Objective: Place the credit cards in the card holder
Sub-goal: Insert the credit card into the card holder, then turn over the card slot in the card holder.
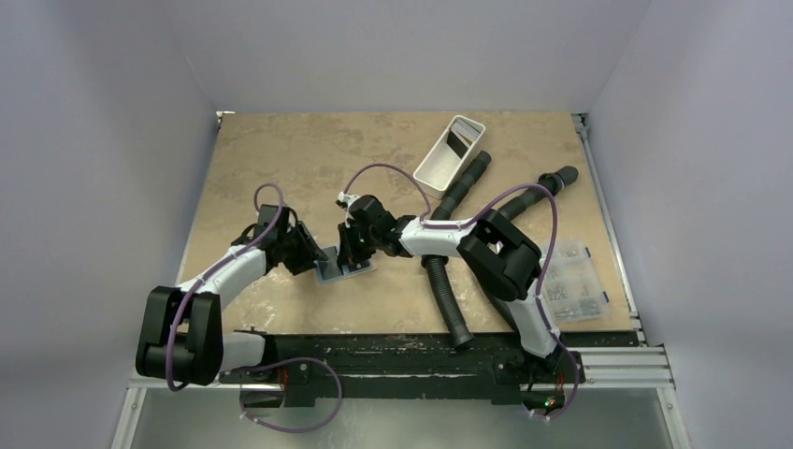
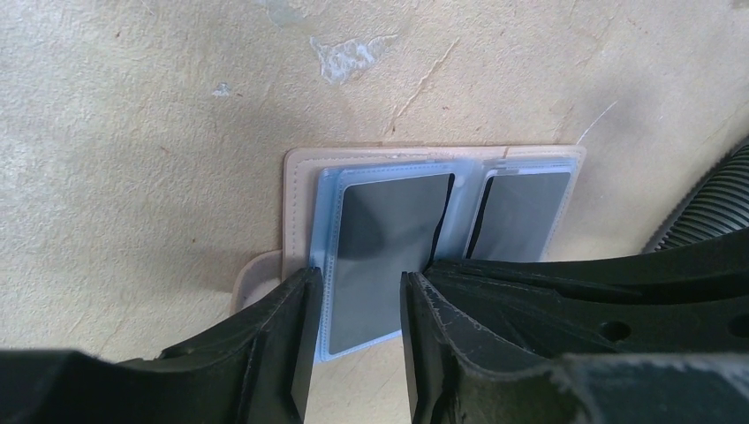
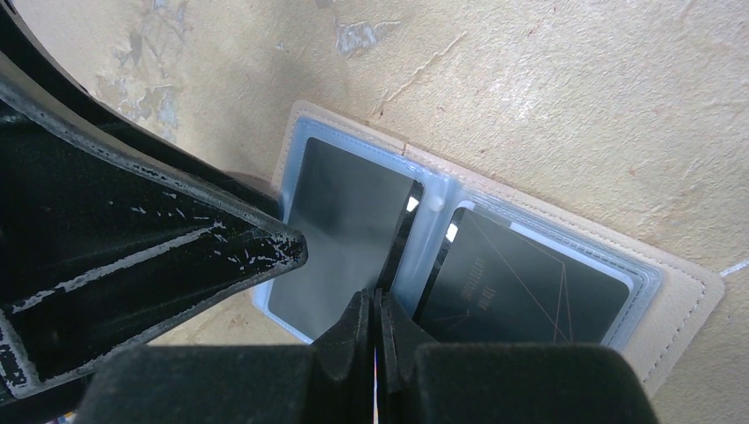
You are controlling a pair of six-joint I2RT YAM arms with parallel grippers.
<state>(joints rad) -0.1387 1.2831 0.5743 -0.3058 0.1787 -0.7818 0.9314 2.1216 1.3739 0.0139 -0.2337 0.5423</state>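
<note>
The tan card holder (image 1: 342,268) lies open on the table between my two grippers. In the left wrist view its tan edge (image 2: 298,190) frames two clear pockets, each with a dark card (image 2: 389,238) inside. The right wrist view shows the black card (image 3: 521,283) with thin lines in the right pocket. My left gripper (image 2: 358,283) is open, its fingers straddling the left pocket's near edge. My right gripper (image 3: 372,296) is shut at the middle fold, on a thin card seen edge-on. I cannot tell that card's colour.
A white tray (image 1: 432,166) with something dark inside stands at the back right. A clear compartment box (image 1: 572,281) sits at the right edge. Black corrugated hoses (image 1: 449,299) lie under and behind the right arm, one showing in the left wrist view (image 2: 707,212).
</note>
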